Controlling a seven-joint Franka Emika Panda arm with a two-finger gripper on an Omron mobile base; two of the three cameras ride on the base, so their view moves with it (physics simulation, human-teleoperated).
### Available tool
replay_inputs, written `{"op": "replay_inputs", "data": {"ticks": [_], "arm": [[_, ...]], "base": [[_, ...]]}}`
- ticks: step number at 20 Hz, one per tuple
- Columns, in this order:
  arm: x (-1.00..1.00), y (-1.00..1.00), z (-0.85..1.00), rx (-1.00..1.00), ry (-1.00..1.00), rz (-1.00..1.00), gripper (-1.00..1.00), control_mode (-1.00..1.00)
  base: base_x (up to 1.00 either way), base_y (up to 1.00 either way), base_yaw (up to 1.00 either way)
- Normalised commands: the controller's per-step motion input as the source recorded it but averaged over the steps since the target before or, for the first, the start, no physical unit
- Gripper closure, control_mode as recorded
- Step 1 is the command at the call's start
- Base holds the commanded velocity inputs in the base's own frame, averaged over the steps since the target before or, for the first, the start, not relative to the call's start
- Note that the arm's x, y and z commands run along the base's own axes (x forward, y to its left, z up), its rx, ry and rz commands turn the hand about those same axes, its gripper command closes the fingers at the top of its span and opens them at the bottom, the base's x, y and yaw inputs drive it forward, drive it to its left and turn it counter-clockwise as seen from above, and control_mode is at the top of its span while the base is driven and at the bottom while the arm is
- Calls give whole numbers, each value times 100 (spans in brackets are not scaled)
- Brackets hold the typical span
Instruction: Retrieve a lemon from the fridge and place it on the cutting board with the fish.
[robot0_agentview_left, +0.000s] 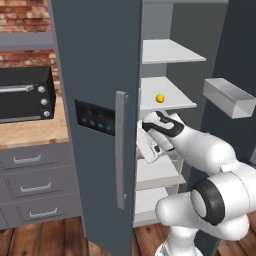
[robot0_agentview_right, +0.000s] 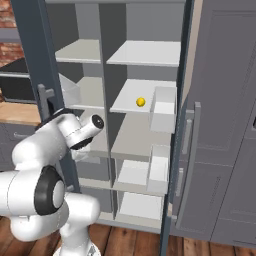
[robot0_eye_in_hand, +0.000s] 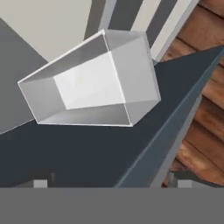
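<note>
The fridge (robot0_agentview_left: 97, 75) stands with both dark doors swung open, its light grey shelves showing. The lemon (robot0_agentview_left: 160, 98) is small and bright yellow and rests on the second shelf from the top, also seen as the lemon (robot0_agentview_right: 141, 102) in the right base view. My gripper (robot0_agentview_left: 146, 152) hangs just below that shelf, close behind the left door's edge, a short way under and left of the fruit. In the hand view the gripper (robot0_eye_in_hand: 111, 183) is open with nothing between its tips, facing a clear door bin (robot0_eye_in_hand: 92, 83). The cutting board and the fish are out of view.
A black countertop oven (robot0_agentview_left: 25, 95) sits on a wooden counter (robot0_agentview_left: 30, 132) over grey drawers (robot0_agentview_left: 35, 187), left of the fridge. Door bins (robot0_agentview_right: 162, 107) jut from the right door, another bin (robot0_agentview_left: 227, 95) sticks out near my arm. Grey cabinets (robot0_agentview_right: 225, 125) stand to the right.
</note>
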Motion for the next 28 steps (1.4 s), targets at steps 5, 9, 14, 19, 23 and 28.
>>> {"op": "replay_inputs", "data": {"ticks": [5,9,14,19,23,28], "arm": [[-29,55,0,4,15,15,-100,-100],[-47,73,0,5,17,17,-100,-100],[-60,85,0,6,21,18,-100,-100],[-58,86,0,8,22,18,-100,-100],[-39,72,7,10,20,15,-100,-100],[-18,15,33,9,7,3,-100,-100]], "base": [[0,0,0],[0,0,0],[0,0,0],[0,0,0],[0,0,0],[0,0,0]]}}
